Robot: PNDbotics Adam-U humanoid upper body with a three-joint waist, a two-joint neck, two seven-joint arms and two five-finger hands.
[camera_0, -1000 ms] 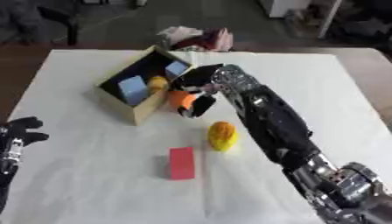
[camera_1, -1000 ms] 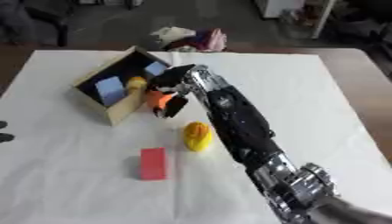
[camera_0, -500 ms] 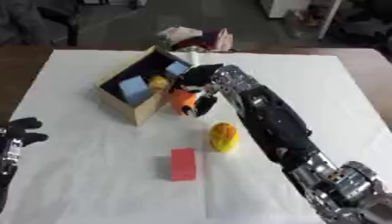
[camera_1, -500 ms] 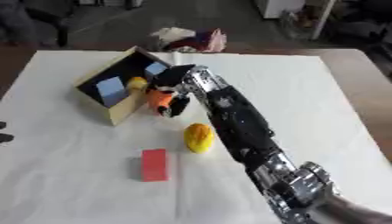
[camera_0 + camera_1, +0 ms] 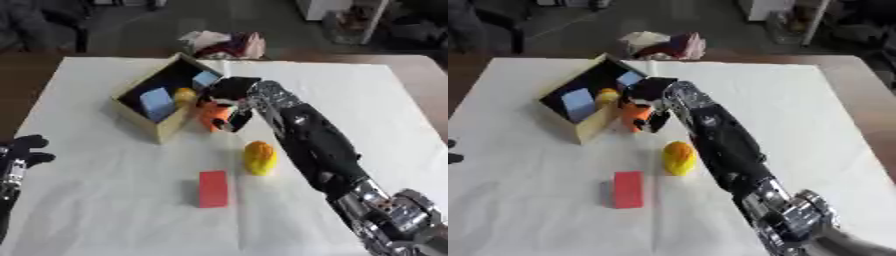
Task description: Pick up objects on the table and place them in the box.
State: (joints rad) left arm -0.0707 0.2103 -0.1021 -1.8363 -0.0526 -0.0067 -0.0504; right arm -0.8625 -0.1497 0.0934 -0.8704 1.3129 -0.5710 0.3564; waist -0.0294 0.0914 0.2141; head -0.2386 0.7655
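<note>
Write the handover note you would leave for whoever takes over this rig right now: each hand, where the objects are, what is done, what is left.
Right hand: curled round an orange object, held beside the box's near wall, not yet inside.
Left hand: idle at the table's left edge, holding nothing.
Done: two blue blocks and a small yellow piece are in the box.
Left: drop the orange object in, then the yellow object and the red block, both still on the white tablecloth.

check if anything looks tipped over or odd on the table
The box is flat on the table, its opening facing up, blue blocks inside. Nothing looks spilled; the red block and yellow object lie loose.
</note>
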